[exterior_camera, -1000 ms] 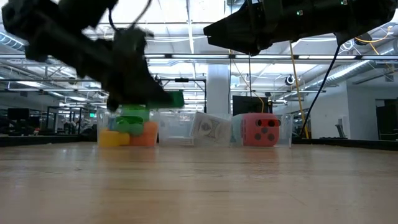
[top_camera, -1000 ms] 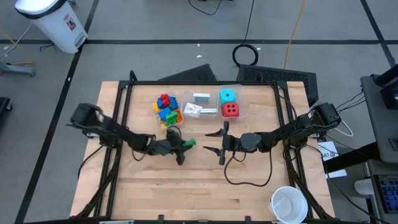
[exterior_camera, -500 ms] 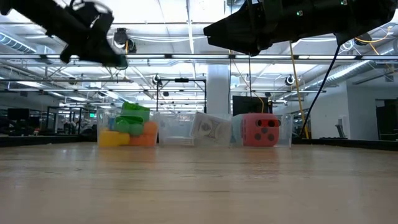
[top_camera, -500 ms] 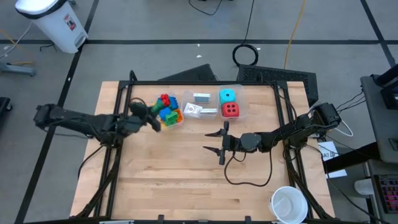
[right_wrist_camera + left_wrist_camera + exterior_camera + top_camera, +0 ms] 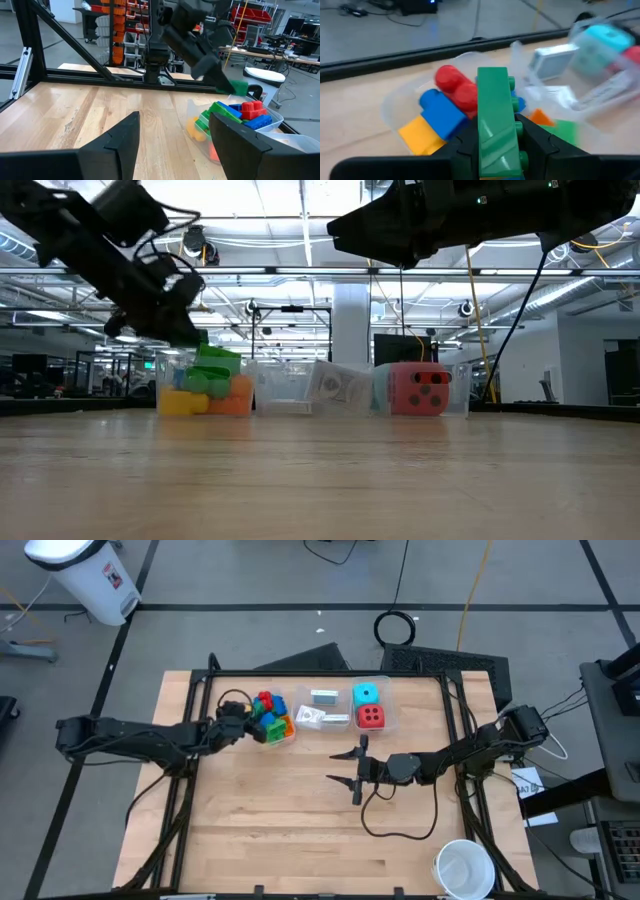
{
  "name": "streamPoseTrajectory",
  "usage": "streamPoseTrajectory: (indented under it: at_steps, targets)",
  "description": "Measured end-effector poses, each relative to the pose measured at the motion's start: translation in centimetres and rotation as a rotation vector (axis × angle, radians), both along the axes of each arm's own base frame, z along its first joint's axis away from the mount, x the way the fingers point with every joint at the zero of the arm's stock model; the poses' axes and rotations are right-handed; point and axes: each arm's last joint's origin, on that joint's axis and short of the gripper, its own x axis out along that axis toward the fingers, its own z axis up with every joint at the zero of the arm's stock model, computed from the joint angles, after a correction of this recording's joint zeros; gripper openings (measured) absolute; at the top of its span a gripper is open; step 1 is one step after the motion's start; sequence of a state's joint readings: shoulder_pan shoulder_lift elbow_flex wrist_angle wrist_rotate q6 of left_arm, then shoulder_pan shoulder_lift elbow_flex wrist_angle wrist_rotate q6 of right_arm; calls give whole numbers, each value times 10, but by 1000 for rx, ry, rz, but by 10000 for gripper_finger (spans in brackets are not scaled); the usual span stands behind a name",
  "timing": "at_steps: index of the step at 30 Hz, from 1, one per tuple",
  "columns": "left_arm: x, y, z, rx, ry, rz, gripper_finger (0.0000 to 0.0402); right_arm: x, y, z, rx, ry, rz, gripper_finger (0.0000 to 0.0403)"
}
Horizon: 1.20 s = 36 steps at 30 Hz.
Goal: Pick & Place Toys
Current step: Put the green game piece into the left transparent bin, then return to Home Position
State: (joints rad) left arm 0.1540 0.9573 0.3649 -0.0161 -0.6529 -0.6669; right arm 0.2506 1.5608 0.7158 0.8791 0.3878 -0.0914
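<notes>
My left gripper is shut on a green brick just above the leftmost clear bin. It also shows in the low view and the right wrist view. Red, blue, yellow, orange and green bricks lie in that bin. White cards lie in the middle bin. A cyan die and a red die sit in the right bin. My right gripper is open and empty over the table's middle. My left gripper pinches the green brick's two broad sides between its two fingers. The fingers slant down from the table's left side. The brick stands on edge, its far end sticking out past the fingertips, lifted clear above the bricks in the bin.
The three clear bins stand in a row at the table's far middle. A white round cup stands at the near right corner. Bare wood lies between the bins and the near edge. A black frame rail runs behind the bins.
My left gripper has carried the green brick from the table's middle toward the far left, rising high, then coming down over the brick bin. It stays shut on the brick, which is clear of the table throughout.
</notes>
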Motion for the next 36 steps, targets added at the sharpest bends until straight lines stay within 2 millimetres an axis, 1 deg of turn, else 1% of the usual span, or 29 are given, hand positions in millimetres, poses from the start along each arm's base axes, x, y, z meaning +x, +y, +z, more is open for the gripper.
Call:
streamPoseTrajectory:
  at_steps: [3, 5, 6, 8, 13, 16, 19, 22, 26, 27, 29, 31, 32, 34, 36]
  targets:
    - [5, 9, -8, -6, 44, -2, 92, 0, 0, 0, 0, 0, 0, 208]
    - [8, 14, -14, -46, 48, -11, 93, 0, 0, 0, 0, 0, 0, 208]
    - [9, 15, -16, -64, 52, -20, 99, 0, 0, 0, 0, 0, 0, 208]
    - [12, 19, -18, -83, 43, -41, 135, 0, 0, 0, -1, 0, 0, 208]
    - [18, 22, -17, -63, 26, -132, 252, 0, 0, 0, -2, 1, 0, 208]
    - [22, 22, -7, -71, 14, -266, 306, 0, 0, 0, -2, 1, 0, 208]
    - [26, 17, 18, -104, -96, -428, 347, 0, 0, 0, -4, 5, 0, 208]
    - [24, 10, 41, -117, -178, -621, 376, 0, 0, -1, -6, 13, 0, 208]
    - [13, -2, 67, -105, -297, -810, 397, 0, 0, -1, -4, 15, 1, 208]
    - [10, -7, 71, -134, -326, -868, 397, 0, 0, -1, -4, 14, 1, 208]
    - [6, -19, 76, -218, -370, -1039, 393, 0, 0, -1, -4, 15, 1, 208]
    - [6, -32, 78, -253, -386, -1190, 388, 0, 0, -1, -4, 14, 1, 208]
    - [7, -37, 78, -261, -385, -1221, 385, 0, 0, -1, -4, 14, 0, 208]
    - [8, -47, 77, -268, -377, -1222, 379, 0, 0, -1, -5, 15, 0, 208]
    - [10, -56, 78, -220, -378, -1220, 374, 0, 0, -1, -4, 15, 0, 208]
